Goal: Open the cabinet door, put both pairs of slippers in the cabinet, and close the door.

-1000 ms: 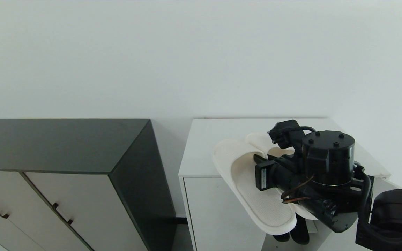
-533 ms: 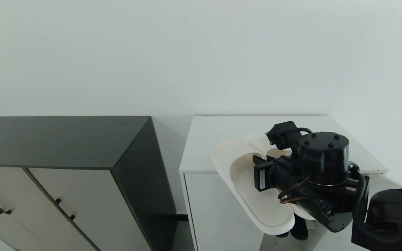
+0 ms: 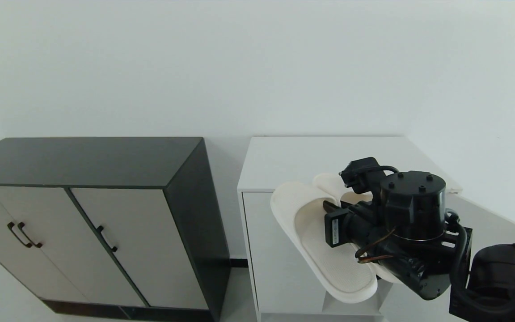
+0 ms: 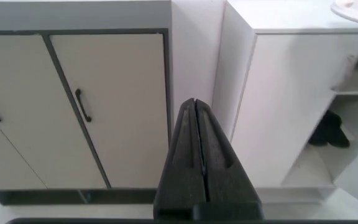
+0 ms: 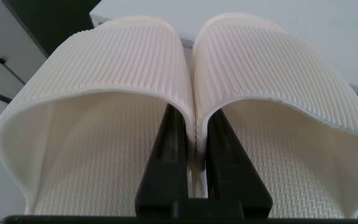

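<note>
My right claw [image 5: 196,121] clamped on the touching inner edges of the cream slippers [image 5: 123,68], holding the pair before the white cabinet [image 3: 275,250], my left claw [image 4: 195,109] pressed together, empty, facing that cabinet's side

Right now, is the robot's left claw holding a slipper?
No: the left gripper is shut, its two fingers pressed together with nothing between them.

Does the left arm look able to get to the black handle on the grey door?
Probably yes. Nothing stands between the left gripper and the handle on the grey door, which faces it across open space. Its fingers are pressed shut, though, so they would have to open first.
</note>
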Motion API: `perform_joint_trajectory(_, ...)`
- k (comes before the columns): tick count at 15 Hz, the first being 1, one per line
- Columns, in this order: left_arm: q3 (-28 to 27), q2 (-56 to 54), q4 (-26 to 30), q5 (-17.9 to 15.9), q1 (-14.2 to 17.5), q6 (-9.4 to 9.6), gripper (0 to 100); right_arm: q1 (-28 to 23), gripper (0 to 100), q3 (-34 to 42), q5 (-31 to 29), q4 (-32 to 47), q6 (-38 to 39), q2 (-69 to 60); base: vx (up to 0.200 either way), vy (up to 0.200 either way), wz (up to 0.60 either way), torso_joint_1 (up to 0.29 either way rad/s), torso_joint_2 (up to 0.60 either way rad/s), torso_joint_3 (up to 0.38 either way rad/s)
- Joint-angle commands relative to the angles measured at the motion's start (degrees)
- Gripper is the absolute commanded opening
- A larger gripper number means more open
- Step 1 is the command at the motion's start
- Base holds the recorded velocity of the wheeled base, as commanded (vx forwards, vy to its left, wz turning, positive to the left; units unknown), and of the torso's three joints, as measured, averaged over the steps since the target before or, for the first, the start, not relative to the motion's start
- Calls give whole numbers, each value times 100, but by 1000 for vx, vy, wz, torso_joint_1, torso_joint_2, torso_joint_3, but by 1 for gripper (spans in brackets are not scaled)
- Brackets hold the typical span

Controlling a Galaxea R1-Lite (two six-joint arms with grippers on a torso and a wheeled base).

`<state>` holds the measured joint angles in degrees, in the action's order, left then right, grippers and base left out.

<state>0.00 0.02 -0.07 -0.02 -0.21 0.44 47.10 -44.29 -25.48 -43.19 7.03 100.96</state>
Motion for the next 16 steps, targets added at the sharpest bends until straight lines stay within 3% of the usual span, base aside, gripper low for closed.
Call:
perform_joint_trajectory(1,0,-2,-1,2,3,0,0,0,0,-1,-1,4,0,38,-200,0,0,2,7,7)
perform_joint_trajectory(16,0,6,-1,20,3,-44,0,0,0,52,8,4,-18,46,-13,0,0,0,0,0)
